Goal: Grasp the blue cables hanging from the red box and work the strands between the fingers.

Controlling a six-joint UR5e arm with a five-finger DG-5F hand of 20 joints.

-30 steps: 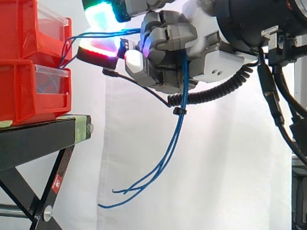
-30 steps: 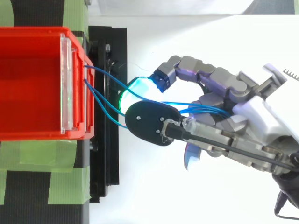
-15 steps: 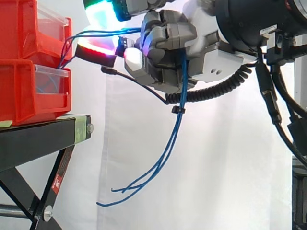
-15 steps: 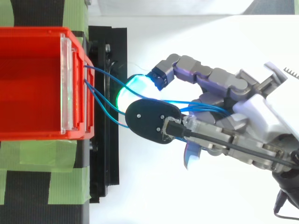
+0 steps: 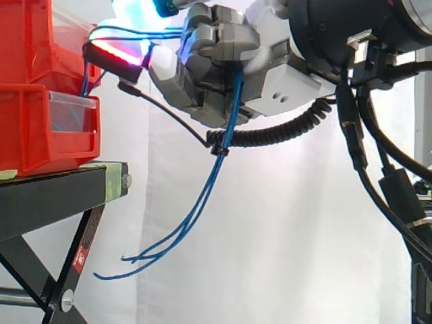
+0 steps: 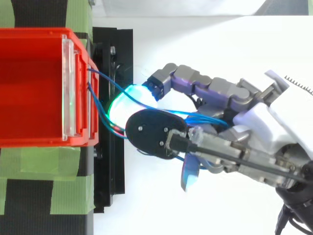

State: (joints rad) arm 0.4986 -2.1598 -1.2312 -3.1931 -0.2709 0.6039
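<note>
A: You had one white curtain (image 5: 283, 236) behind everything, one black metal stand (image 5: 47, 202), and two red plastic bins (image 5: 34, 128) stacked on it, each with a clear front panel (image 5: 71, 111).

B: From above you looked down into one bin's open inside, and you got the green tape strips (image 6: 44, 161) laid across the stand.

A: Your one grey hand (image 5: 209, 74) was up level with the upper bin. Its fingers were curled around the thin blue cables (image 5: 202, 196), and a red-glowing fingertip pad (image 5: 115, 52) sat close to that bin's front.

B: The side camera gave you the loose ends dangling below the hand, beside the stand. I counted three, though they crossed and were hard to separate. The top camera gave you three strands leaving the bin's front toward a green-glowing pad (image 6: 124, 98).

A: The curled fingers hid where the strands ran inside the palm. The upper bin was cut off at the top edge in your side camera.
</note>
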